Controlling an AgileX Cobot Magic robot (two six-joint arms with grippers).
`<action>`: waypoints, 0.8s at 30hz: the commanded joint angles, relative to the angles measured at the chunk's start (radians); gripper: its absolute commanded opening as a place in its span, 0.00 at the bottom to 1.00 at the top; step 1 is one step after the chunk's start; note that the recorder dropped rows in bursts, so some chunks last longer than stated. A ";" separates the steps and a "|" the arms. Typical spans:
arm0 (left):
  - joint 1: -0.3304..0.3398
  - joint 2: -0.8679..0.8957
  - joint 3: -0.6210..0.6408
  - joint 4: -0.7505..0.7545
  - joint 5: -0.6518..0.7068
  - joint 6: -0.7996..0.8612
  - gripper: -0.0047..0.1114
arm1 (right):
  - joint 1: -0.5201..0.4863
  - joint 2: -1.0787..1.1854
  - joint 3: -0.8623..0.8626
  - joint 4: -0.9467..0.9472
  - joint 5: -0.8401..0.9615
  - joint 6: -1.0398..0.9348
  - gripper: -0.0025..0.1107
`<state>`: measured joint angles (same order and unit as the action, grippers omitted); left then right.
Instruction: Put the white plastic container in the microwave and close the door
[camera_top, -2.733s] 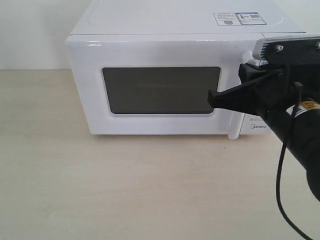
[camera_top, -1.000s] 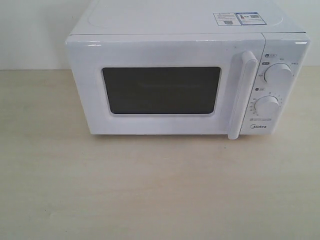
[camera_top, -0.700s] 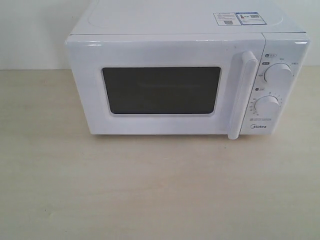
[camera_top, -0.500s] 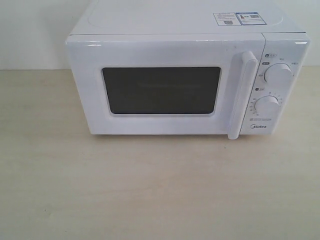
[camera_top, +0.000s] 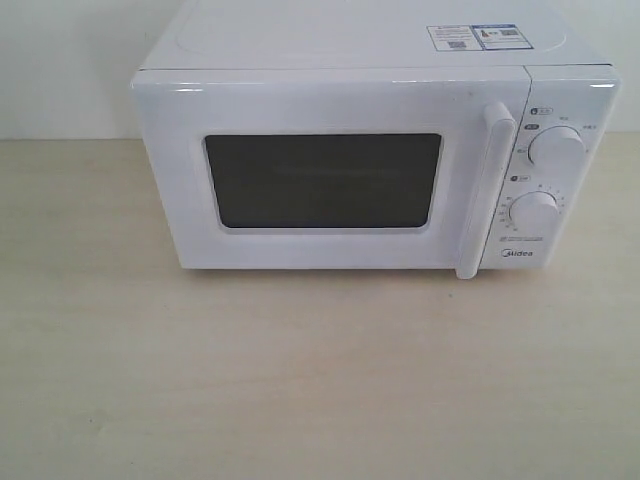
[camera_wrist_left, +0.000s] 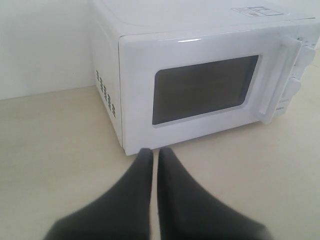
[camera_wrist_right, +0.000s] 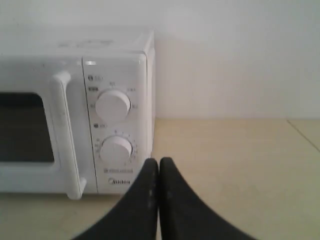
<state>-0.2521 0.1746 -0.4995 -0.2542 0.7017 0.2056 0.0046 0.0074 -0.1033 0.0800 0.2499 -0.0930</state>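
The white microwave (camera_top: 370, 60) stands at the back of the table, its door (camera_top: 320, 105) shut flat against the front, dark window (camera_top: 322, 180) and vertical bar handle (camera_top: 484, 190) facing me. The white plastic container is out of view. Neither arm shows in the exterior view. In the left wrist view my left gripper (camera_wrist_left: 154, 152) hangs short of the microwave's (camera_wrist_left: 135, 100) near left corner, fingers together, nothing between them. My right gripper (camera_wrist_right: 159, 162), seen in the right wrist view, is shut and empty, off the microwave's (camera_wrist_right: 120, 60) knob side.
Two round knobs (camera_top: 556, 148) sit on the panel right of the handle. The light wooden table (camera_top: 300, 380) stretches out in front of the microwave. A white wall (camera_top: 60, 60) rises behind.
The right arm, which was at the door handle earlier, has left the exterior view. Over the last second only the right arm has moved.
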 joint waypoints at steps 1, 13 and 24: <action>-0.002 -0.004 0.003 0.004 -0.002 0.002 0.08 | -0.011 -0.007 0.044 -0.008 0.084 0.006 0.02; -0.002 -0.004 0.003 0.004 -0.002 0.004 0.08 | -0.011 -0.007 0.103 -0.019 0.089 0.077 0.02; -0.002 -0.004 0.003 0.004 -0.002 0.004 0.08 | -0.011 -0.007 0.103 -0.016 0.091 0.084 0.02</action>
<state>-0.2521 0.1746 -0.4995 -0.2542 0.7017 0.2056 -0.0001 0.0051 -0.0039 0.0667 0.3421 -0.0125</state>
